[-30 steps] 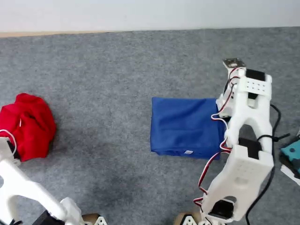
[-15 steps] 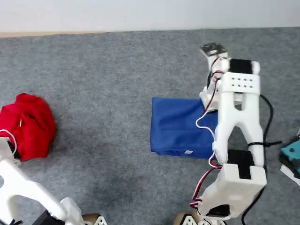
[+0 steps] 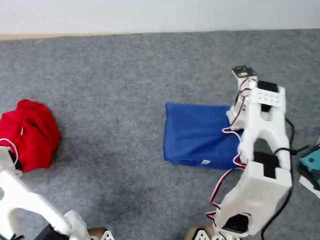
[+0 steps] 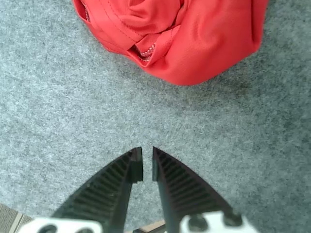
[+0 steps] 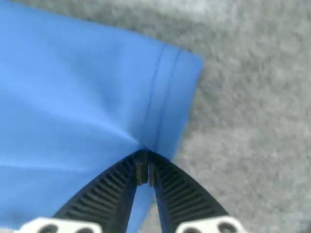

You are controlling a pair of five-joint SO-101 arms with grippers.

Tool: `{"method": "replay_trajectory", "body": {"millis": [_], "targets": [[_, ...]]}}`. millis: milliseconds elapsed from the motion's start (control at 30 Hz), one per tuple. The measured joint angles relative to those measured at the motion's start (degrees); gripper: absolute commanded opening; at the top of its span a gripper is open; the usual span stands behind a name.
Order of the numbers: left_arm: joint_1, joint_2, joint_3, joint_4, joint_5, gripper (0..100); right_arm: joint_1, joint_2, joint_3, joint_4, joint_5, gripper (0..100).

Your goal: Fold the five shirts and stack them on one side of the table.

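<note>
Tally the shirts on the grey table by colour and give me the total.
red shirt: 1
blue shirt: 1
Total: 2
Not counted: the teal thing at the table's right edge, since too little of it shows to tell whether it is a shirt.

You have a plain blue shirt point(image 3: 197, 137) with matching blue stitching and a small white tag, and a solid red shirt point(image 3: 29, 132), on a speckled grey counter point(image 3: 110, 85). Your left hand point(image 4: 143, 164) and right hand point(image 5: 145, 171) have black ribbed fingers on white bodies. The right arm point(image 3: 260, 150) is white with black motors and red-and-white wires. There is also a teal object point(image 3: 312, 162).
</note>
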Motion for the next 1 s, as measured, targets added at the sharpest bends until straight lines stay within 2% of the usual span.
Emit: {"method": "replay_trajectory", "body": {"millis": [167, 333, 467, 700, 900, 1000], "targets": [[0.0, 0.0, 0.0, 0.0, 0.0, 4, 0.53, -4.92, 0.0, 6.86, 0.53, 0.9], [0.0, 0.0, 0.0, 0.0, 0.0, 4, -3.96, -12.04, 0.0, 10.02, 0.53, 0.9], [0.0, 0.0, 0.0, 0.0, 0.0, 4, -8.7, -13.71, 3.16, 10.29, 0.53, 0.9], [0.0, 0.0, 0.0, 0.7, 0.0, 4, -8.88, -13.98, 13.71, 6.24, -2.46, 0.9], [0.0, 0.0, 0.0, 0.88, 0.0, 4, -8.97, -18.37, 13.54, 5.54, -13.36, 1.4], [0.0, 0.0, 0.0, 0.88, 0.0, 4, -9.58, -19.87, 12.57, 3.25, -20.4, 11.2]]}}
